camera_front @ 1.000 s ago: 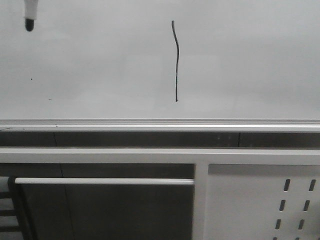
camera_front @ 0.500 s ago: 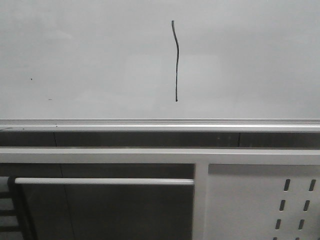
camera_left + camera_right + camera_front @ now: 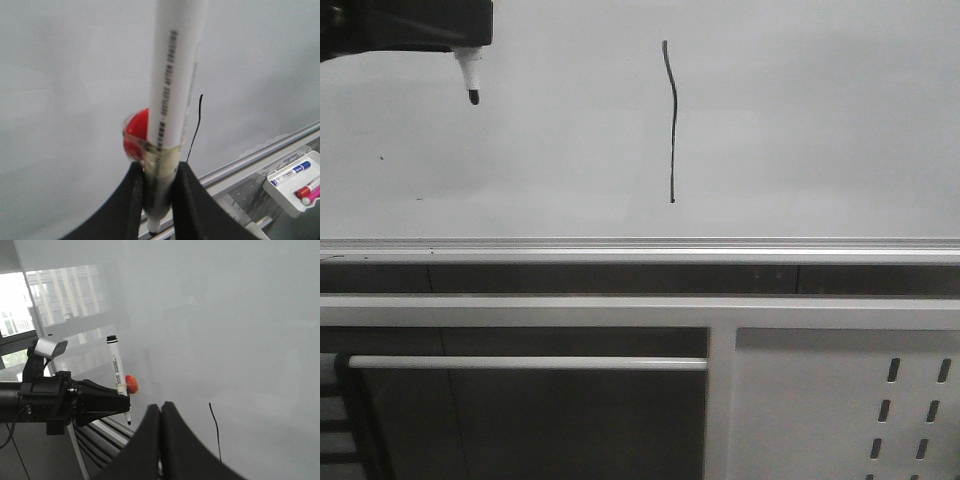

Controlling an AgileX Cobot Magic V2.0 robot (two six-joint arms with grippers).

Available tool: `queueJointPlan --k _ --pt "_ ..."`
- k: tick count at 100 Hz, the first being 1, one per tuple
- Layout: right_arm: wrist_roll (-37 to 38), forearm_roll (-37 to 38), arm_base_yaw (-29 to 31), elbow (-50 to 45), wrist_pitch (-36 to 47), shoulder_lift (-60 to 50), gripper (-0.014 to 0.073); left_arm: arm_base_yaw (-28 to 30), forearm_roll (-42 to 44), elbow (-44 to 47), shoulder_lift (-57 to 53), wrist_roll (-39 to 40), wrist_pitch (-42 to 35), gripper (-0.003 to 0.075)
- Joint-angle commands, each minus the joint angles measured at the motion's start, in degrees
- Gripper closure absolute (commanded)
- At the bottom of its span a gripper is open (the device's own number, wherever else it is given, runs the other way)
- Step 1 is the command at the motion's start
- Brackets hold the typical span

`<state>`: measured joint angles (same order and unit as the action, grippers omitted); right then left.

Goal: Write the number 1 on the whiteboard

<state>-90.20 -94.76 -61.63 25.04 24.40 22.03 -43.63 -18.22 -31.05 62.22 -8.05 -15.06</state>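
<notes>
Currently the thin black wavy stroke, the number 1 (image 3: 671, 120), stands complete at the large pale glossy whiteboard's (image 3: 820, 120) 12 o'clock. The left hand (image 3: 159, 192), at 10 o'clock, grasps the white marker pen (image 3: 172, 90) clear of the surface. The right hand (image 3: 161, 415) is clenched, empty. Next: retract.

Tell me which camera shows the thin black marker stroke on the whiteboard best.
The front view: the whole thin black wavy marker stroke shows sharp and unobstructed. The left wrist view shows it partly behind the pen; the right wrist view shows it small and distant.
</notes>
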Motion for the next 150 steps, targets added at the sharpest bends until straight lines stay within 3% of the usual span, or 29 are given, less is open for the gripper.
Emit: queueJointPlan --k 1,88,100,118,150 --pt "-1.6 0.2 0.0 1.4 0.2 0.3 0.0664 -0.4 -0.9 -1.6 0.9 0.5 -7.4 0.0738" --pt "-2.0 -0.5 0.0 1.4 2.3 0.3 0.0665 -0.3 1.2 -1.8 9.7 1.0 -13.4 0.0737" --pt "-2.0 -0.7 0.0 1.4 2.4 0.3 0.0665 -0.3 2.7 -1.8 10.5 3.9 -15.9 0.0737" --pt "-2.0 -0.8 0.0 1.4 2.4 0.3 0.0665 -0.3 12.1 -1.8 11.9 10.5 -17.9 0.0737" --pt "-2.0 -0.9 0.0 1.4 2.5 0.3 0.0665 -0.3 12.5 -1.8 16.2 11.9 -22.2 0.0737"
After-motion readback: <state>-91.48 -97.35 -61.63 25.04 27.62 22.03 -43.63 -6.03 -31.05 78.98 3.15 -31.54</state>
